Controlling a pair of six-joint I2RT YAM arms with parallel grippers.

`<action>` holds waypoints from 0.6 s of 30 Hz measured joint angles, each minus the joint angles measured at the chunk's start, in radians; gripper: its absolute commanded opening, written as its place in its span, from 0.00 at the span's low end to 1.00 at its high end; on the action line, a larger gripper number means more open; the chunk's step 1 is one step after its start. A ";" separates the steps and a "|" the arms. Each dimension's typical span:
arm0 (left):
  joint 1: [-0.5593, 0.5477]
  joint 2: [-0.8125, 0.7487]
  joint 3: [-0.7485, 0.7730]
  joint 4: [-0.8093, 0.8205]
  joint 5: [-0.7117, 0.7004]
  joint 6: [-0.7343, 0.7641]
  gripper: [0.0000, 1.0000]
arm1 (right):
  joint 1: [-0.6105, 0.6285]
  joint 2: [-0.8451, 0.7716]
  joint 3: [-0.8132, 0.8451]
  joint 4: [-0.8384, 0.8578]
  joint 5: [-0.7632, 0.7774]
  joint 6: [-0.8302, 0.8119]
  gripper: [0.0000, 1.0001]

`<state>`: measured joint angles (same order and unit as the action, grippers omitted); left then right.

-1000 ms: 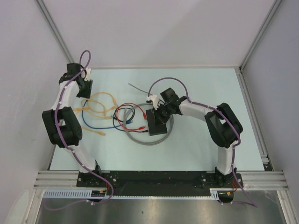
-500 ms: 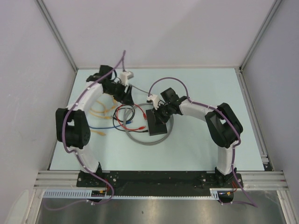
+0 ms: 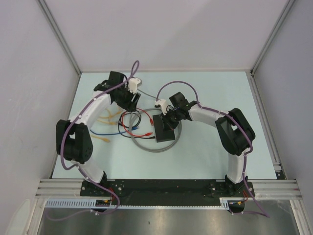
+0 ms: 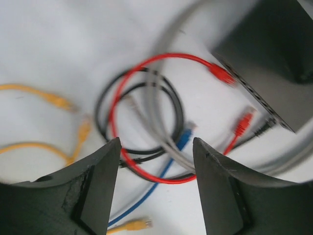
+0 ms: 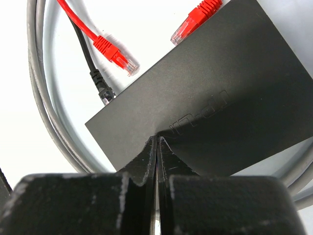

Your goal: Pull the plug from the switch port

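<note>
Right jaws are pressed together, tip planted on the flat top of the switch [image 5: 220,88] in the middle of the bench [image 3: 205,156]; that looks like pinning the box so it won't slide under a tug. Left jaws hang apart and empty over the cable tangle just beside the port side, apparently lining up a grab. Count: two red plugs [image 4: 222,74], one black plug [image 4: 264,128], one blue plug [image 4: 186,133], three yellow plugs [image 4: 61,102], one grey cable [image 5: 44,98] looped round the switch. The black plug meets the port face; seated or not, I can't tell.
</note>
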<state>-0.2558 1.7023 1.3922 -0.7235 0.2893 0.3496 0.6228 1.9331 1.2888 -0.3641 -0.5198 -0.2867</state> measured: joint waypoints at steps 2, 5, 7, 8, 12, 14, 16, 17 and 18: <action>0.018 -0.016 0.024 0.015 -0.055 -0.027 0.67 | 0.000 0.000 0.000 0.000 0.000 0.000 0.00; 0.053 0.022 0.085 0.014 -0.109 -0.064 0.66 | 0.000 0.000 0.000 0.000 0.000 0.000 0.00; 0.076 0.084 0.117 -0.002 -0.113 -0.088 0.66 | 0.000 0.000 0.000 0.001 0.000 0.000 0.00; 0.083 0.108 0.118 -0.004 -0.116 -0.095 0.65 | 0.000 0.000 0.000 0.001 0.000 0.000 0.00; 0.097 0.198 0.090 -0.045 -0.131 -0.121 0.51 | 0.000 0.000 0.000 0.001 0.000 -0.001 0.00; 0.097 0.227 0.087 -0.074 -0.129 -0.128 0.31 | 0.000 0.000 0.000 0.001 0.000 -0.002 0.00; 0.097 0.240 0.087 -0.089 -0.125 -0.137 0.16 | 0.001 0.000 0.000 0.001 0.001 -0.003 0.00; 0.097 0.240 0.087 -0.093 -0.123 -0.137 0.04 | 0.001 0.000 0.000 0.001 0.002 -0.003 0.00; 0.097 0.240 0.087 -0.097 -0.122 -0.139 0.01 | 0.002 0.000 0.000 0.001 0.002 -0.003 0.00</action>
<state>-0.1593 1.9419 1.4796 -0.8200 0.1677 0.2104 0.6243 1.9331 1.2884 -0.3634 -0.5179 -0.2893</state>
